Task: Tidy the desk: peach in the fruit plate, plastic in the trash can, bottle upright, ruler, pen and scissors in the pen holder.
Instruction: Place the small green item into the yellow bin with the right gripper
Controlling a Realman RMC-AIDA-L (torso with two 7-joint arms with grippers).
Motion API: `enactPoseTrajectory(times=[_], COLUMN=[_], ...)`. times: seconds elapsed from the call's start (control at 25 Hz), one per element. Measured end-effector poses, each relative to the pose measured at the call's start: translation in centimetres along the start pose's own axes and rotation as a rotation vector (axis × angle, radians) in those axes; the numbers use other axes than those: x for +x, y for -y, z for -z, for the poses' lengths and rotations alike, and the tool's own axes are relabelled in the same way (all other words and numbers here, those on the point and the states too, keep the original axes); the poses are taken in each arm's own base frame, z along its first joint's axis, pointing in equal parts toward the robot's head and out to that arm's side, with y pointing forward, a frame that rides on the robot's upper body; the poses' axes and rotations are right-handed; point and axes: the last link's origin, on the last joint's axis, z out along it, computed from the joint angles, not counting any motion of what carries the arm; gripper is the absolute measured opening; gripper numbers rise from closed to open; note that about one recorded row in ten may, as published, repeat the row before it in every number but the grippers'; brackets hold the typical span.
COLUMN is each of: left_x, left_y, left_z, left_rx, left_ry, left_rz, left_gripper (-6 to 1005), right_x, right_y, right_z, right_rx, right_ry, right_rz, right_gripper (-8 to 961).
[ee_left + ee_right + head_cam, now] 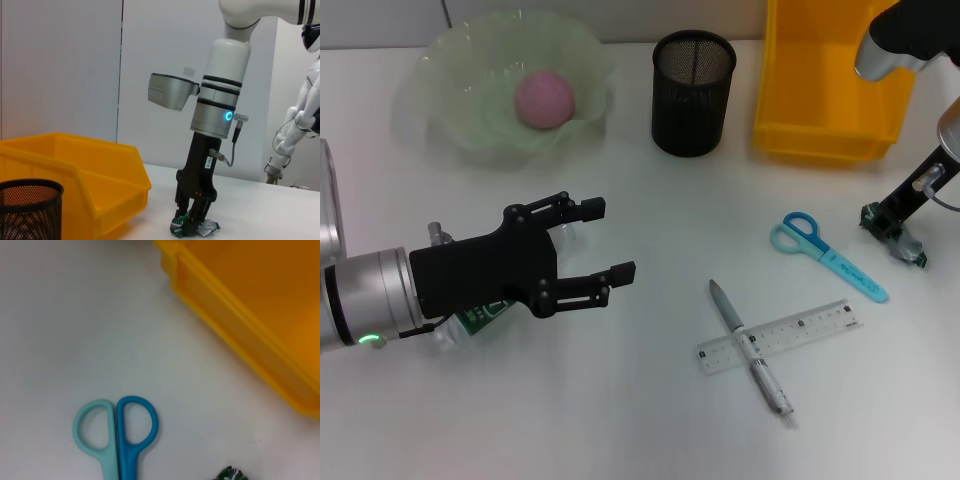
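We saw the yellow bin (825,130) behind, the peach (544,97) in the plate (450,120), and the cup (692,92) between. Our left gripper (605,240) hung with fingers apart above the lying bottle (480,318). Our right gripper (192,220) was closing on the wrapper (197,229) beside the scissors (825,253); pen (750,347) crossed ruler (780,335).

A smooth white tabletop (650,420) fills nearly the whole head view, matte and evenly lit, with soft shadows under the objects. Along the top left edge of that frame runs a grey back wall (380,20), cut by a thin dark line. In the left wrist view, a pale grey panelled wall (60,65) occupies the upper left, divided by a dark vertical seam (121,75) left of centre.
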Motion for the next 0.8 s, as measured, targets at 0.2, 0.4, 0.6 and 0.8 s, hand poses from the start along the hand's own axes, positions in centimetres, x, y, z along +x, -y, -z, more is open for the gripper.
enactPoseTrajectory(times=[0.2,0.4,0.6,0.8], left_x=[0.05,0.12,0.14,0.17], left_y=[0.03,0.06,0.08,0.15], left_z=[-0.04,-0.13,-0.14,-0.24], left_rx=[0.0,-0.002,-0.002,-0.002], left_ry=[-0.002,-0.004,-0.004,-0.003], left_rz=[0.0,-0.001,-0.001,-0.002], left_gripper=[832,832,832,832], right_x=[-0.02,-0.04,-0.11,-0.11], right_y=[0.0,0.01,0.05,0.06], right_z=[0.01,0.02,0.1,0.09], right_rx=[0.0,0.001,0.004,0.005], right_ry=[0.001,0.001,0.005,0.006], right_rz=[0.001,0.002,0.002,0.004], right_gripper=[307,285,262,199])
